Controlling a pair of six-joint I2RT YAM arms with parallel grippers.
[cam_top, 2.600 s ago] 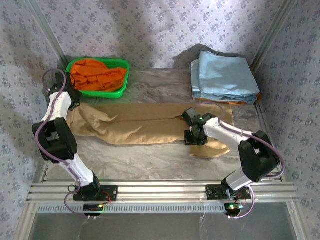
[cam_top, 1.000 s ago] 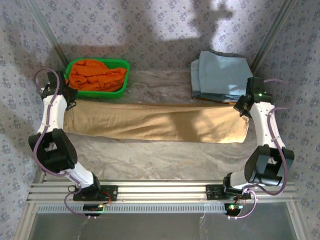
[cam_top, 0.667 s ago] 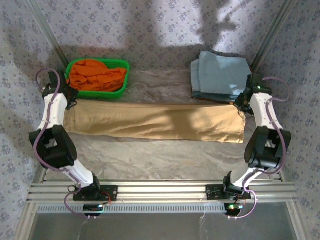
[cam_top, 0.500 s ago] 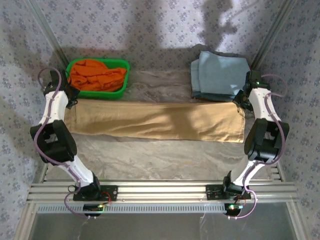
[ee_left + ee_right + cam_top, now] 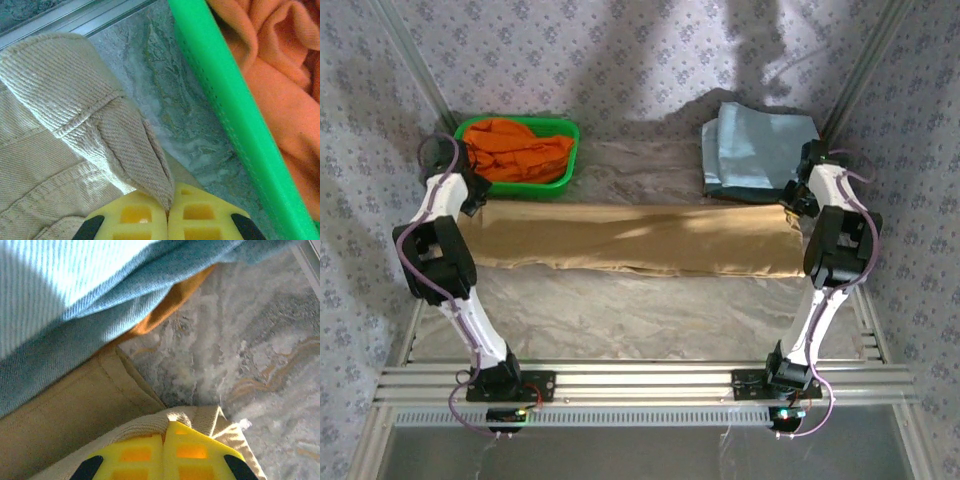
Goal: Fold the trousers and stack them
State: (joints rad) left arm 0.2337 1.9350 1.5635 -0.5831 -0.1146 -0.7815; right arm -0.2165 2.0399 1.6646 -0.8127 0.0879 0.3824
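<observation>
The tan trousers (image 5: 630,240) lie stretched in a long band across the table from left to right. My left gripper (image 5: 470,197) is shut on their left end, beside the green basket; in the left wrist view a pinched fold of the trousers (image 5: 125,150) runs into the closed yellow fingers (image 5: 135,220). My right gripper (image 5: 792,203) is shut on the right end, right by the light blue stack. Seen from the right wrist, the trousers (image 5: 65,425) have a seamed edge caught between the yellow fingers (image 5: 195,452).
A green basket (image 5: 560,178) with an orange garment (image 5: 515,148) stands at the back left; its rim (image 5: 235,115) is close to my left fingers. Folded light blue garments (image 5: 755,150) are stacked at the back right, beside (image 5: 75,305) my right gripper. Patterned walls enclose the table.
My right gripper has carried the trousers' right end toward the back right. The far edge has gone over, leaving a narrower band, and my right arm stretches further out.
</observation>
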